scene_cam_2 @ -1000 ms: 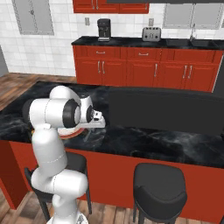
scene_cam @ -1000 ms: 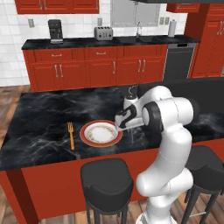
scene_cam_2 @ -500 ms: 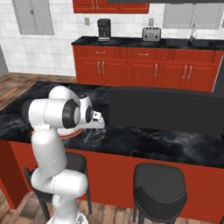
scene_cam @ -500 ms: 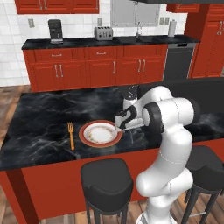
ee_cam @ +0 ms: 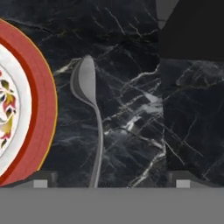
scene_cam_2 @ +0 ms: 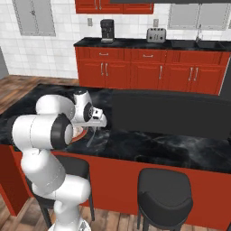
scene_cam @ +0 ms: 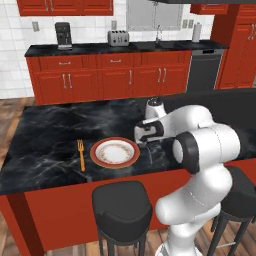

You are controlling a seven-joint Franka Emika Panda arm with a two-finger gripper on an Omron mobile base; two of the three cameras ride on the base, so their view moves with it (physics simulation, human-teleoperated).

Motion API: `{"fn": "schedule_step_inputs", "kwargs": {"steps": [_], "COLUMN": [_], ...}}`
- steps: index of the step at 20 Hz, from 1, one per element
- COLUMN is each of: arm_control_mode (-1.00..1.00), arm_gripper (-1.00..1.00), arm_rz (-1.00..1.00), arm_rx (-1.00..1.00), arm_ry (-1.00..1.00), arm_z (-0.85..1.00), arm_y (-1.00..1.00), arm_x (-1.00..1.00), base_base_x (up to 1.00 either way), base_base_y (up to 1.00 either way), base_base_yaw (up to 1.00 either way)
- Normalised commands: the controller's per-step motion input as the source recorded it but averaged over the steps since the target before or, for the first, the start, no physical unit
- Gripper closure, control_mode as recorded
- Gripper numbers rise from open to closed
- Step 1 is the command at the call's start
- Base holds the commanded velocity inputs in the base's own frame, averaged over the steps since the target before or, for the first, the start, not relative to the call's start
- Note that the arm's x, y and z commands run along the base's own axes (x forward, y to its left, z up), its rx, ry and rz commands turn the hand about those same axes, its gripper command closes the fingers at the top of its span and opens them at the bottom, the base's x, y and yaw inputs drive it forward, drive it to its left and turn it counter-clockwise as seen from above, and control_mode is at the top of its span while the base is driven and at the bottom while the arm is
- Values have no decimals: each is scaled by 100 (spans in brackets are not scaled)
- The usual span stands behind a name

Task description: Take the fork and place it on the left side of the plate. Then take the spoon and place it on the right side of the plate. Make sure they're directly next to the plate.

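The orange fork (scene_cam: 81, 154) lies on the black marble island just left of the white, red-rimmed plate (scene_cam: 114, 152). The grey spoon (ee_cam: 94, 113) rests flat on the counter close beside the plate's right rim (ee_cam: 43, 109), its bowl pointing away from the hand. My gripper (scene_cam: 144, 141) hangs low over the spoon at the plate's right side. In the hand view the gripper (ee_cam: 111, 183) is open, its fingertips (ee_cam: 41, 181) set wide on either side of the spoon's handle without touching it. From the right base view the gripper (scene_cam_2: 95, 122) stands above the spoon (scene_cam_2: 91, 135).
A flat dark panel (scene_cam: 210, 102) covers the island to the right of the arm. Black stools (scene_cam: 121, 205) stand along the island's near edge. On the back counter sit a coffee machine (scene_cam: 63, 35) and a toaster (scene_cam: 117, 37).
The gripper is open over the spoon, which still lies on the counter beside the plate. The arm's elbow has swung outward.
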Motion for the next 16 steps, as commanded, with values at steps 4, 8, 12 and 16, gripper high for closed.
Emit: {"fn": "schedule_step_inputs", "kwargs": {"steps": [4,8,12,16], "arm_control_mode": [-100,-100,-100,-100], "arm_gripper": [-100,-100,-100,-100], "arm_rz": [-2,-2,-1,0], "arm_rx": [0,0,0,0], "arm_ry": [-7,-5,-5,-8], "arm_z": [84,85,81,67], "arm_y": [0,0,0,0], "arm_x": [-48,-59,-68,-59], "base_base_x": [0,0,0,0], "base_base_y": [0,0,0,0], "base_base_yaw": [0,0,0,0]}}
